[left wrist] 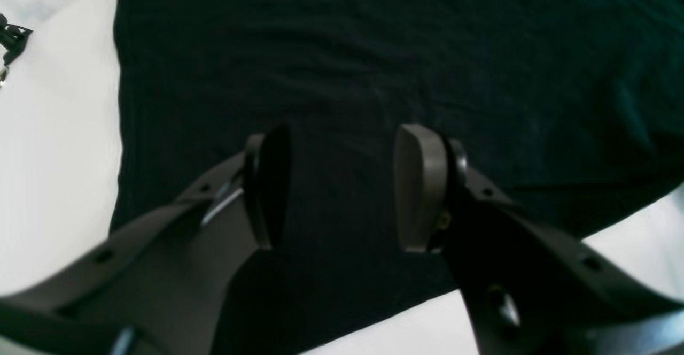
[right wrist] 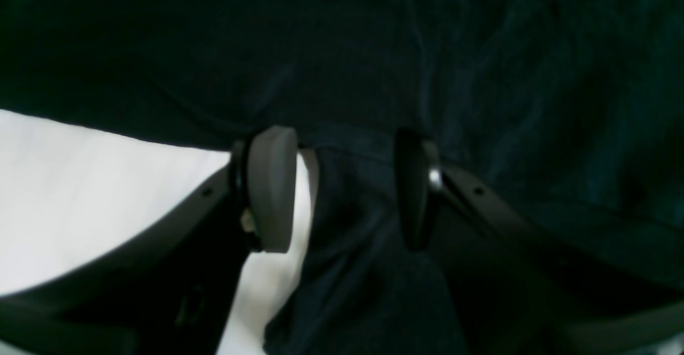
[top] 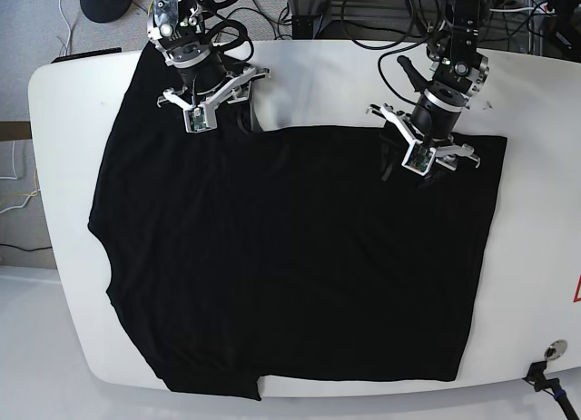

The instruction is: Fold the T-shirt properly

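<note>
Black tools [top: 428,172] gape, fingers parted.

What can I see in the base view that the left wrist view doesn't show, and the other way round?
Only the base view shows both robot hands, the right one and the left one, plus the cables behind the table and the T-shirt's whole spread, with its bottom edge in this picture.

Only the left wrist view gives a close look between the left hand's fingers, which stand apart over black cloth.

Both show the black T-shirt, white tabletop and the left hand.
</note>
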You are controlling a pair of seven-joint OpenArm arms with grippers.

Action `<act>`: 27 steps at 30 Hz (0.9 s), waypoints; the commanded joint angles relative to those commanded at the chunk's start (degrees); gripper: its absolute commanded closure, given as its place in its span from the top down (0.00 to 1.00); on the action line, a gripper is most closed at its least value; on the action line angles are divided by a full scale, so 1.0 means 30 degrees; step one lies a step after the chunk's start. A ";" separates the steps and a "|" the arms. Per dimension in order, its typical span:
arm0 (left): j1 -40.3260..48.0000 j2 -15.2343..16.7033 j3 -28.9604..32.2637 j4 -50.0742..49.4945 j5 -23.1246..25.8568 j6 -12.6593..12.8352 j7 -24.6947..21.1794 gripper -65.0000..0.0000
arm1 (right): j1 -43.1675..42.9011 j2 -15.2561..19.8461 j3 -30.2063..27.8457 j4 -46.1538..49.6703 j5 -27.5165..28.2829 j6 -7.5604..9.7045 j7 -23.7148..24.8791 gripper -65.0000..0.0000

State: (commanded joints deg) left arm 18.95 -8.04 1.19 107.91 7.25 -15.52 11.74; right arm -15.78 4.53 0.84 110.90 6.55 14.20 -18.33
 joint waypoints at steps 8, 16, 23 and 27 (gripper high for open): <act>-0.0088 0.0000 0.1319 0.0000 -0.0059 0.0000 0.0000 0.45 | 0.0059 0.0000 -0.0059 -0.0029 0.0000 0.0117 0.0000 0.44; -0.0498 0.0029 0.6564 0.0000 -0.0059 0.0000 0.0029 0.45 | 0.0645 0.0000 -0.0117 0.0000 0.0029 0.0117 0.0000 0.44; -0.0527 0.0674 0.8029 0.0000 -0.0059 0.0000 0.0029 0.45 | 0.0703 0.0059 -0.0850 0.0059 -0.0088 0.0117 0.0000 0.44; -0.0879 0.0703 0.9407 -0.0059 -0.0029 0.0000 0.0059 0.45 | 0.0674 0.0029 -0.0850 0.0088 -0.0029 0.0117 0.0000 0.44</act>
State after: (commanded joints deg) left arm 16.31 -5.93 29.41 107.74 7.16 -15.52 11.91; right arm -13.76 4.62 -1.71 111.16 6.46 14.55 -18.33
